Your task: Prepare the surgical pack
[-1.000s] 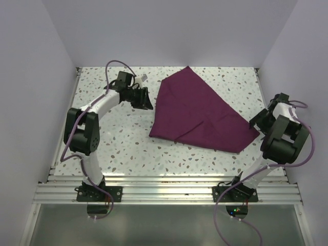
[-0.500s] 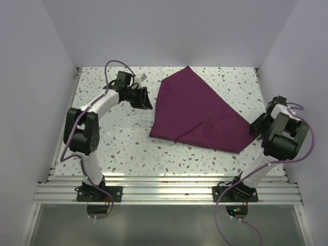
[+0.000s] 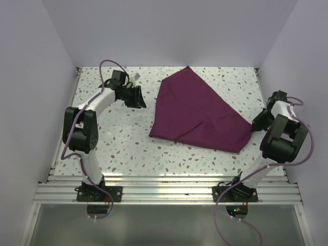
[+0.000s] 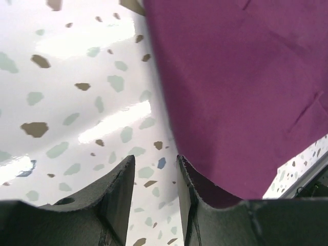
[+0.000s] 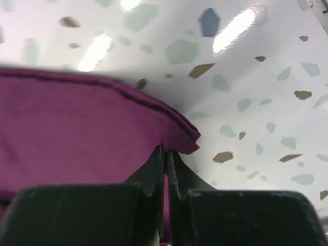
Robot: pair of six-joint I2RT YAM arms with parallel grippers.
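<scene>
- The surgical pack point(image 3: 197, 115), a deep purple cloth folded into an uneven four-sided shape, lies flat on the speckled bench point(image 3: 123, 138), right of centre.
- The right end effector point(image 5: 165, 154) is clenched on the pack's right-hand corner, at the layered edge.
- The left end effector point(image 3: 139, 98) is released, with its jaws apart and nothing between them, low over bare bench just beside the pack's left edge.
</scene>
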